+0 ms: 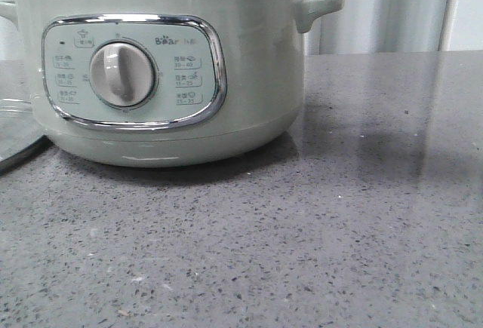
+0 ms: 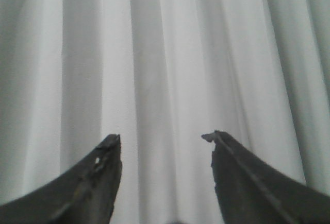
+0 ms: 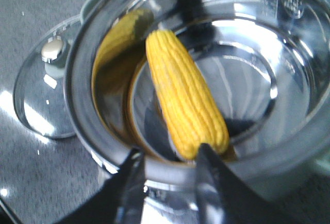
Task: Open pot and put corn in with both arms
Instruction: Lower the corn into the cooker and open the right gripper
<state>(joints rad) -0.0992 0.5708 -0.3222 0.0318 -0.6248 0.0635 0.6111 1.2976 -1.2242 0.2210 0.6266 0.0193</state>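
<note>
The pot is sitting lidless on the grey worktop, with the glass lid lying flat on the worktop just beside it, and the corn is lying inside the pot's steel bowl, leaning along the inner wall with one end toward the rim. The likeliest trouble from here, as I judge it, is the right pincer catching the steel rim or nudging the cob as it moves off, since its fingers are hanging right above the near edge and the cob's end is sitting close between them; a snag could tip the cob out or shift the pot toward the lid. The right pincer is showing a modest gap between its fingers and appears to be gripping nothing, though whether a fingertip is touching the cob is hard to tell through the blur. The left pincer is spread wide and empty, pointing at a pale curtain, well clear of everything.
</note>
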